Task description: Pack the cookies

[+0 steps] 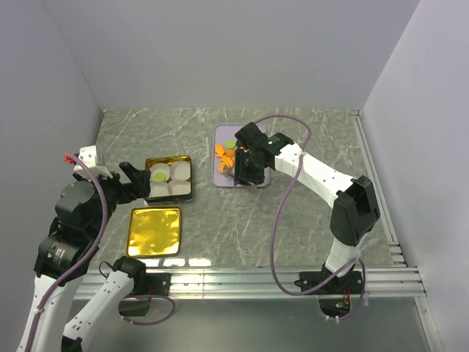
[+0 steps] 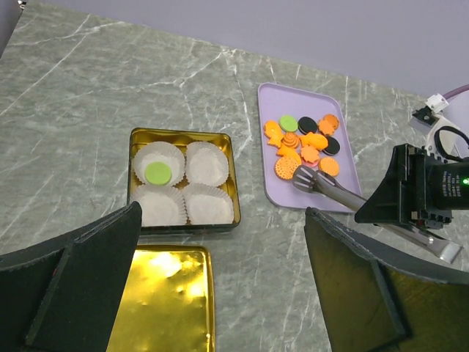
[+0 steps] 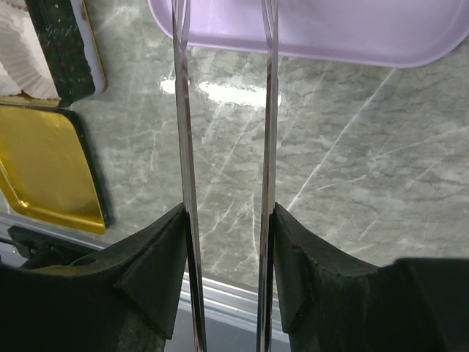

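The right arm reaches from its base at 5 o'clock of the top view up and across to the lavender tray, elbow high, wrist bent down. The right gripper pinches a pair of metal tongs; both blades run out between its fingers, still parted from each other. The tongs' head lies at the 6 o'clock side of the pile of cookies, over an orange one; whether it touches, I cannot tell.

The left arm is folded at 9 o'clock, and the left gripper hangs above the table with its jaws spread wide and nothing in them, pointing toward 3 o'clock.

Most cookies sit on the tray: orange, black and one lime green. Another green cookie lies in one paper cup of four that fill a square gold tin, at 9 o'clock of the tray. The tin's gold lid lies flat just at its 6 o'clock. Bare marble separates tin and tray.
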